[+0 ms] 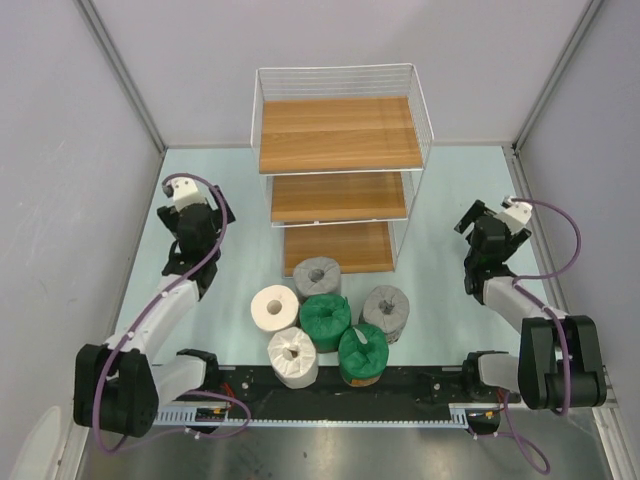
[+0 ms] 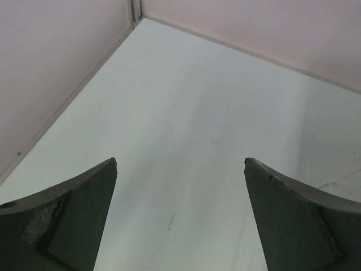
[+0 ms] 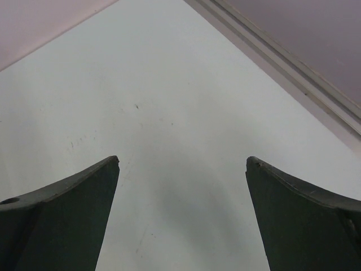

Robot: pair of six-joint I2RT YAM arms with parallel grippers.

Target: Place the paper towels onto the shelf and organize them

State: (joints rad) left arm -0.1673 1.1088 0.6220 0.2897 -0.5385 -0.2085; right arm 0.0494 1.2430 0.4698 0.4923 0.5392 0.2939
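Six paper towels [image 1: 325,325], two grey, two green and two white, stand clustered on end at 6 o'clock of the shelf [image 1: 340,135]. Open table [image 1: 450,190] flanks them at 3 and 9 o'clock. The upper boards partly hide the lower ones. The left gripper [image 2: 180,162] and right gripper [image 3: 183,160] are spread wide above the table.

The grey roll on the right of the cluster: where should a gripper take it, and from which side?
Probably from above with the right gripper: the grey roll stands on end, hole up, its right wall free, green rolls crowding its left. One finger in the hole, one outside that wall.
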